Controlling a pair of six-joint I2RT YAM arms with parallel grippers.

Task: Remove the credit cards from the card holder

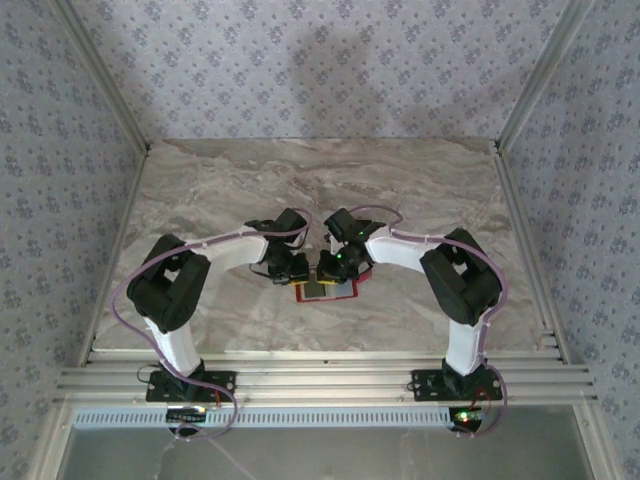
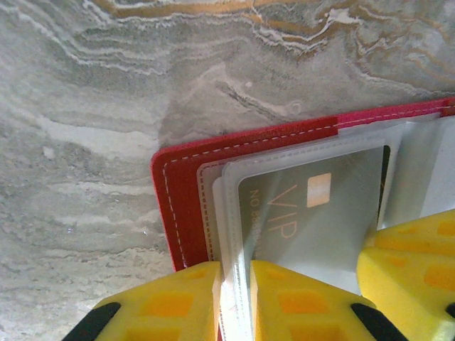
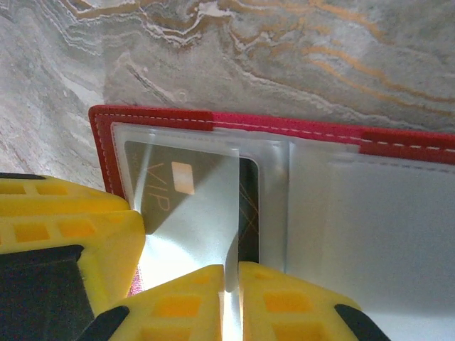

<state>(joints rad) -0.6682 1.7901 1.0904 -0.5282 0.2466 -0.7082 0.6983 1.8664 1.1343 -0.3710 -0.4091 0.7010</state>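
Left wrist: grey "VIP" credit card (image 2: pixel 313 213) inside red card holder (image 2: pixel 181 206).

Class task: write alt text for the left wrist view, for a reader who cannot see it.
The left gripper, its yellow jaws part open, is at a clear sleeve of the open red card holder on a marble table. A grey VIP credit card sits inside a sleeve.

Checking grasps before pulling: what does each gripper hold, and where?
Neither gripper holds the red stitched wallet yet: both are part open at its clear plastic sleeve, around the middle; grey VIP card not held either.
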